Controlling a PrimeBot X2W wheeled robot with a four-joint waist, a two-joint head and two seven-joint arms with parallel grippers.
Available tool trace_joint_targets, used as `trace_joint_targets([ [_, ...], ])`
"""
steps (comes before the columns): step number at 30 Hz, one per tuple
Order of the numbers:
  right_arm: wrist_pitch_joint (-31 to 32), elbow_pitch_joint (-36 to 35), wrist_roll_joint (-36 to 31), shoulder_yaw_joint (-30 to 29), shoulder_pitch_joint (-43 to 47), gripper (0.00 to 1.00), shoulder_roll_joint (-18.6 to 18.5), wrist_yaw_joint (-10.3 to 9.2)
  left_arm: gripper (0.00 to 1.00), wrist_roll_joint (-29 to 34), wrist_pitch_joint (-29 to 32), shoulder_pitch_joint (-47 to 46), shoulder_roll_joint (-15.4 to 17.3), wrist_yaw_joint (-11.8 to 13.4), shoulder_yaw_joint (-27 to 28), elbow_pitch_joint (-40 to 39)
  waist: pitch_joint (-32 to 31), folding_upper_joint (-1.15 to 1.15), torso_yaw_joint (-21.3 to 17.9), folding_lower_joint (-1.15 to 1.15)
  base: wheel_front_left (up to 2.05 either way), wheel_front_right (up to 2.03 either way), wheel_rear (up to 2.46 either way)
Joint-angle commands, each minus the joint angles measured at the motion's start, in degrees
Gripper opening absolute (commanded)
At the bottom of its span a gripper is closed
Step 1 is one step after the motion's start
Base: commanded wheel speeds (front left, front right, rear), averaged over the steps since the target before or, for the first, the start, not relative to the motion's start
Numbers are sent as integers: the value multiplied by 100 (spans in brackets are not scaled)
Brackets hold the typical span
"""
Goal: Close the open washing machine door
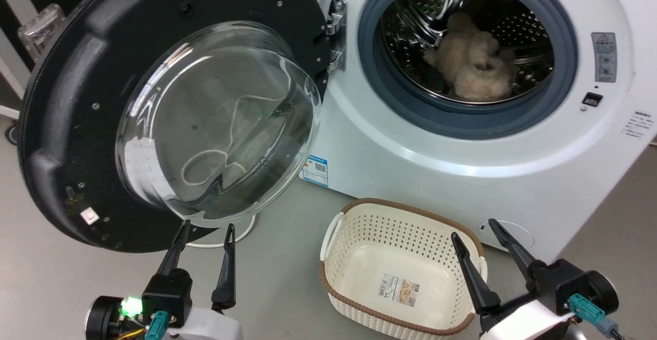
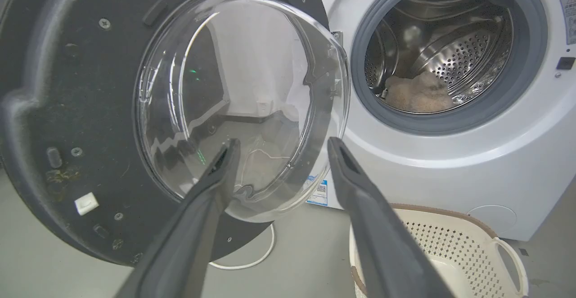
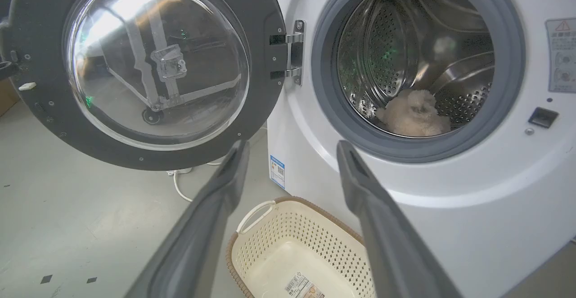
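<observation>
Nothing of the closing appears done yet: the white washing machine [image 1: 462, 175] stands with its grey-ringed drum opening [image 1: 467, 119] fully exposed, and the whole swing of the door is left to make. The washing machine door [image 1: 77, 124] hangs wide open on the robot's left of that opening, carried at its right edge by the metal hinge [image 1: 336, 32]. Its black inner face is turned out into the room, toward the robot rather than toward the drum, and the bulging glass bowl window [image 1: 220, 124] pushes forward from its centre. Being round, the door has no real long axis; the line that counts is the upright hinge line, about which it must turn to the right. A cream perforated laundry basket [image 1: 400, 278] sits empty on the floor just before the machine, below the opening. A pale fluffy item [image 1: 472, 68] lies inside the drum. The left gripper [image 1: 208, 224] is spread and empty under the bowl's lower rim, perhaps just short of the glass, though contact is hard to judge. The right gripper [image 1: 473, 228] is likewise spread and holds nothing, above the basket's far corner.
</observation>
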Motion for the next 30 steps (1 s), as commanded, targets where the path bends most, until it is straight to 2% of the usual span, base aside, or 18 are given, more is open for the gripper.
trace_joint_targets([
  [1,-58,21,32,26,-25,100,-45,3,100,8,-51,74,28,33,-34,-21,0,0,35,0,0,0,0],
  [15,-286,173,179,227,0,100,-90,4,100,-30,-279,161,179,187,-173,-143,-42,0,468,0,0,0,0],
  [16,-298,184,185,236,4,100,-90,4,78,-42,-291,169,185,181,-186,-143,-42,0,492,0,0,0,0],
  [17,-310,194,191,244,8,100,-90,4,24,-70,-303,174,186,164,-199,-147,-42,0,516,0,0,0,0],
  [18,-322,199,197,253,15,100,-93,4,0,-117,-315,178,180,140,-204,-151,-42,0,541,0,0,0,0],
  [24,-382,232,204,224,114,100,-104,4,0,-327,-374,94,139,83,-87,-428,-14,0,668,0,0,0,0],
  [27,-418,233,180,188,198,100,-133,4,0,-600,-410,-43,93,10,198,-705,45,0,724,0,0,0,0],
  [29,-454,208,163,216,202,100,-210,5,0,-904,-446,-231,138,-116,627,-877,203,0,645,0,0,0,0],
  [30,-454,208,163,216,202,100,-210,5,0,-904,-446,-231,138,-116,627,-877,203,0,645,0,0,0,0],
])
